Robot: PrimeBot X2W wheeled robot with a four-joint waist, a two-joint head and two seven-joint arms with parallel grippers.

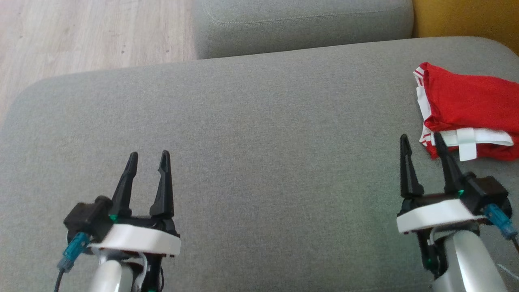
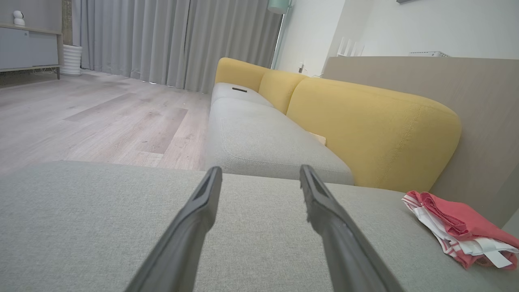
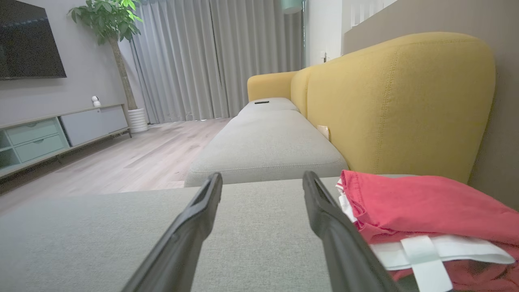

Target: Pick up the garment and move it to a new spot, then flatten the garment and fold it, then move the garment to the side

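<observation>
The garment (image 1: 466, 109) is red with white trim, folded into a compact stack at the far right of the grey sofa cushion (image 1: 259, 134). It lies at the lower right in the left wrist view (image 2: 462, 229) and close on the right in the right wrist view (image 3: 421, 215). My right gripper (image 1: 421, 141) stands open just left of the garment's near corner, its right finger overlapping that corner in the head view; contact cannot be told. My left gripper (image 1: 148, 156) hovers open over bare cushion at the lower left, holding nothing.
A second grey seat cushion (image 1: 300, 24) lies beyond the near one, with wooden floor (image 1: 89, 32) to the left. Yellow backrests (image 2: 365, 121) run along the right side. A TV cabinet (image 3: 61, 129) and potted plant (image 3: 109, 24) stand across the room.
</observation>
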